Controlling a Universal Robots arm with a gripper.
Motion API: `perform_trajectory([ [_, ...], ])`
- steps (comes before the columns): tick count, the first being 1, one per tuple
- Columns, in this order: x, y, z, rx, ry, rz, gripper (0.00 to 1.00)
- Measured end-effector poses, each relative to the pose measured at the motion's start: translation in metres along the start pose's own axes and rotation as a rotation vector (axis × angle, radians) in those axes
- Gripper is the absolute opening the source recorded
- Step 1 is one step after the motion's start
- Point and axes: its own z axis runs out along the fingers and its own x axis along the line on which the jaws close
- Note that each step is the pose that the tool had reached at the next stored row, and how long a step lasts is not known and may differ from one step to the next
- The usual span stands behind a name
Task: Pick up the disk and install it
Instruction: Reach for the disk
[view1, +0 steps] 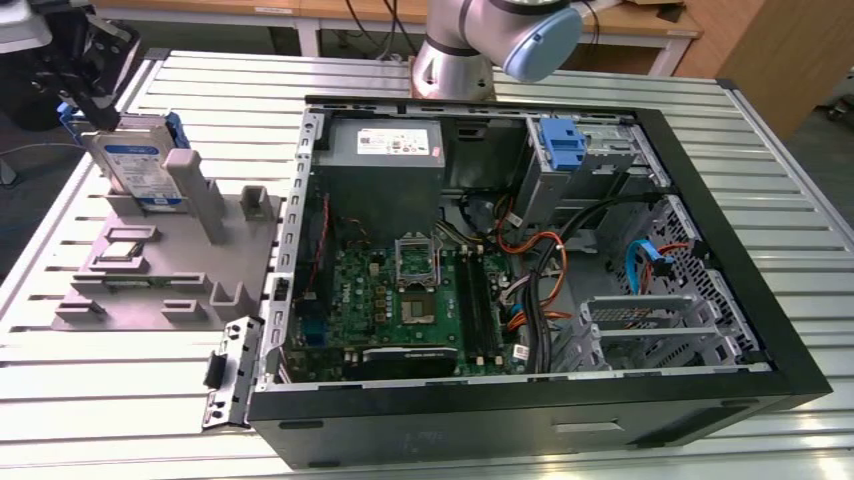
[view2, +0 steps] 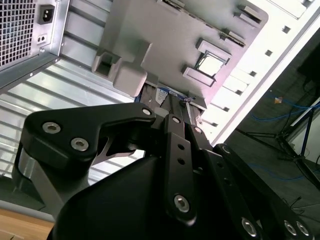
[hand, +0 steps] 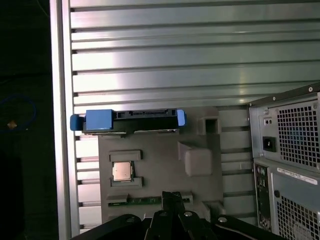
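A slatted metal table (view1: 107, 390) carries everything. Most of it is taken up by an open black computer case (view1: 747, 260) lying on its side, with the green board, coloured cables and a grey power supply (view1: 387, 145) showing inside. The arm (view1: 487, 40) rises from behind the case, at the far edge of the table.

On the exterior view's left, just beside the case, sits a grey moulded holder (view1: 147, 290) with slots and posts. The disk (view1: 140, 165) stands upright on its edge in a slot at the far end of this holder, outside the case, label facing out and blue rails along its sides. In the first wrist view the disk (hand: 131, 119) is seen edge-on, a blue tab at each end.

The gripper (view1: 96, 112) hangs just above the disk's top corner. In the first wrist view the gripper (hand: 172, 196) looks pressed together with nothing in it, apart from the disk.

A small square chip (hand: 122, 171) lies in a pocket of the holder.
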Motion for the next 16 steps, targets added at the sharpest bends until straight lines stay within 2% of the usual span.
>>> perform_trajectory([
  [7, 0.0129, -0.0008, 0.0072, 0.0003, 0.0002, 0.000, 0.11],
  [11, 0.0150, -0.0007, 0.0088, 0.0004, 0.0003, 0.000, 0.11],
  [16, 0.0171, 0.0024, 0.0107, 0.0001, 0.0000, 0.000, 0.11],
])
